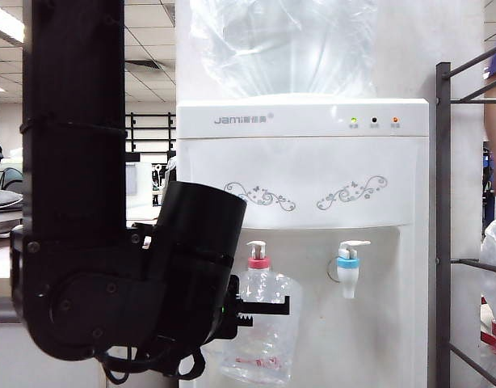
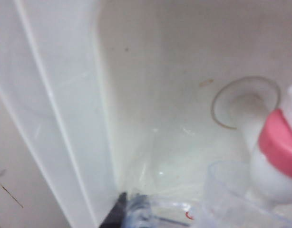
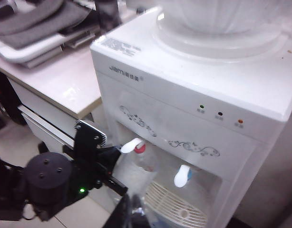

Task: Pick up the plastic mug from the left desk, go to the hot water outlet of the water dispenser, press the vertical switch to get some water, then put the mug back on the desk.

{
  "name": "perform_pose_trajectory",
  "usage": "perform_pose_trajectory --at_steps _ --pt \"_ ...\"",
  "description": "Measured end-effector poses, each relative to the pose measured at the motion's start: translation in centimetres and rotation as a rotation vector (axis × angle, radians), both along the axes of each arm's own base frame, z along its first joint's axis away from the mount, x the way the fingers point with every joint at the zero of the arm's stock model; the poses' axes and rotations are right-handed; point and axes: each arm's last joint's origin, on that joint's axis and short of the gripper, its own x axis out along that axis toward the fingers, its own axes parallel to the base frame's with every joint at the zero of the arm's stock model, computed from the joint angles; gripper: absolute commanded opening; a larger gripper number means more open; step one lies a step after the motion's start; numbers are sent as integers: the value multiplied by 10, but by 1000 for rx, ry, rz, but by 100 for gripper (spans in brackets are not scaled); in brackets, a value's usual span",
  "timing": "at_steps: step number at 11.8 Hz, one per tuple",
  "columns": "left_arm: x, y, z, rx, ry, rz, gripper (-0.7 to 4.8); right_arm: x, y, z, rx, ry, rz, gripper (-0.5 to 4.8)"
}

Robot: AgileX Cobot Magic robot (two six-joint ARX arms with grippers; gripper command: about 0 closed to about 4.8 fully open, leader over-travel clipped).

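Note:
The clear plastic mug (image 1: pixel 266 339) hangs upright under the hot water outlet (image 1: pixel 258 263), the red-collared tap of the white water dispenser (image 1: pixel 304 170). My left gripper (image 1: pixel 268 309) is shut on the mug's side, reaching in from the left. The small white vertical switch (image 1: pixel 256 247) stands above the red collar. In the left wrist view the mug's rim (image 2: pixel 231 197) lies just below the red collar (image 2: pixel 279 147), beside my left gripper (image 2: pixel 129 211). My right gripper (image 3: pixel 131 211) is shut and empty, high above the left gripper (image 3: pixel 110 166), the mug (image 3: pixel 136 168) and the switch (image 3: pixel 131 145).
A blue-collared tap (image 1: pixel 347 267) sits right of the red one, over a white drip grille (image 3: pixel 177 204). The beige left desk (image 3: pixel 65 83) with grey items stands beside the dispenser. A dark metal rack (image 1: pixel 443 226) stands to the right, with the large clear bottle (image 1: pixel 280 44) on top of the dispenser.

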Motion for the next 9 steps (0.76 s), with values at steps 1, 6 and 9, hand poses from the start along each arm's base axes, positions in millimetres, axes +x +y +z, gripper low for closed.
perform_pose_trajectory --at_steps 1,6,9 --pt "0 0 0 0 0 0 -5 -4 -2 -1 9 11 12 -1" --pt "0 0 0 0 0 0 -5 -17 -4 -27 -84 297 157 -1" --pt "0 0 0 0 0 0 -5 -13 -3 -20 -93 196 130 -1"
